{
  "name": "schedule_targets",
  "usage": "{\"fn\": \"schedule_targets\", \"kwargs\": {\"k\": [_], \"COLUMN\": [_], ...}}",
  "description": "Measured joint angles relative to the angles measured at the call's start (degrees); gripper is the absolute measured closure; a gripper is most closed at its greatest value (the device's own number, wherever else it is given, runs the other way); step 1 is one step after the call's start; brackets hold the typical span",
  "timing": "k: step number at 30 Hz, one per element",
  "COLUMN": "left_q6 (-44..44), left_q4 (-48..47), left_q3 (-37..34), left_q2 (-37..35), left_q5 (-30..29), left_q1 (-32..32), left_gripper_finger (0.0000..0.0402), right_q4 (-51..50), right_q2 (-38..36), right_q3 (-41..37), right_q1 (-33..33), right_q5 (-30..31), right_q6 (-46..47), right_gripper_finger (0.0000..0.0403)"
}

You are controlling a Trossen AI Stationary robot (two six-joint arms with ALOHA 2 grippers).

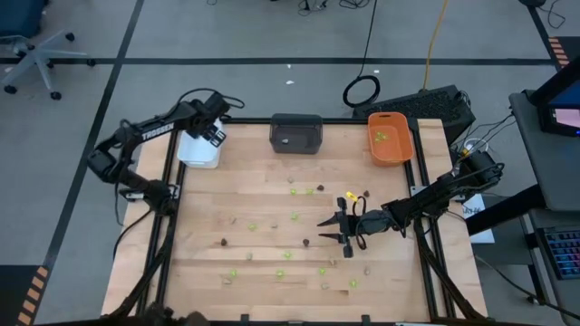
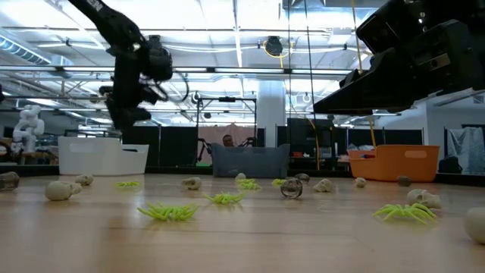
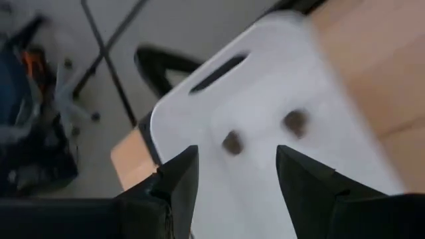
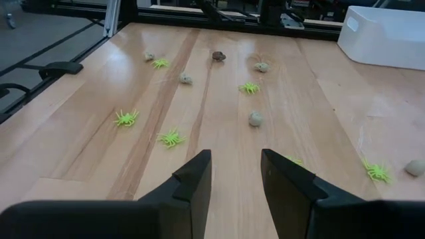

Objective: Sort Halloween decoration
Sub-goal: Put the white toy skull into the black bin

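White plastic fills most of what's seen past the left gripper (image 3: 232, 176): it's hung right over the white tray (image 1: 198, 149) at the table's back-left corner, fingers (image 3: 180, 174) spread apart with nothing between them. Two small dark blobs (image 3: 232, 142) can be made out on the tray floor below, too blurred to say what they are.

Over on the right side of the table (image 1: 263, 181), the right gripper (image 1: 348, 227) is held low above the wood, pointed toward the left. Its jaws are parted about a third of the way and nothing is gripped. A bit of yellow is seen just beside the arm's wrist, can't be told what it is.

Decoration pieces are scattered all over the middle and front of the table, loose on the wood. Lime green spiders (image 4: 125, 118) are spotted ahead of the right gripper, mixed in with pale beige lumps (image 4: 255, 119) and one dark brown piece (image 4: 218, 56) farther off. From table height, pale skull-like bits (image 2: 61, 189) and more green ones are seen lying apart from each other.

A dark grey tray (image 1: 295, 133) is set at the back middle, and an orange tray (image 1: 390, 138) at the back right, with a green piece (image 1: 381, 137) already inside it.
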Motion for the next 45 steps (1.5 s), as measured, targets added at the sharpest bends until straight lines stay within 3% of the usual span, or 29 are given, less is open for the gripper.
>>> {"fn": "schedule_targets", "kwargs": {"k": [5, 10, 14, 21, 29, 33, 45], "left_q6": [-0.3, -4.6, -6.0, 0.4, -0.2, -0.3, -3.1], "left_q4": [0.2, 0.2, 1.9, 24.4, 47.4, 54.0, 57.2], "left_q3": [0.0, 0.0, 0.0, -9.3, -21.9, -25.6, -29.3], "left_q2": [-7.5, -13.4, -14.6, -15.3, -15.3, -15.3, -15.0], "left_q5": [3.1, 4.8, 4.6, 4.9, 6.1, 6.1, 6.1], "left_q1": [-10.4, -24.3, -35.0, -49.6, -57.8, -59.5, -62.0], "left_gripper_finger": [0.021, 0.021, 0.021, 0.021, 0.021, 0.021, 0.021], "right_q4": [0.0, 0.0, -0.4, -21.4, -33.2, -37.8, -43.5], "right_q2": [0.0, 0.0, 0.0, 0.4, 0.4, 0.3, 0.4], "right_q3": [0.0, 0.0, 0.1, 8.0, 12.7, 13.7, 13.7], "right_q1": [0.0, -0.3, -2.1, -7.8, -13.1, -16.8, -21.4], "right_q5": [0.2, 9.0, 10.4, 10.4, 10.2, 7.8, -0.5], "right_q6": [1.0, 3.9, 4.1, 7.4, 7.2, 7.1, 4.8], "right_gripper_finger": [0.0282, 0.0282, 0.0282, 0.0282, 0.0282, 0.0282, 0.0282]}}
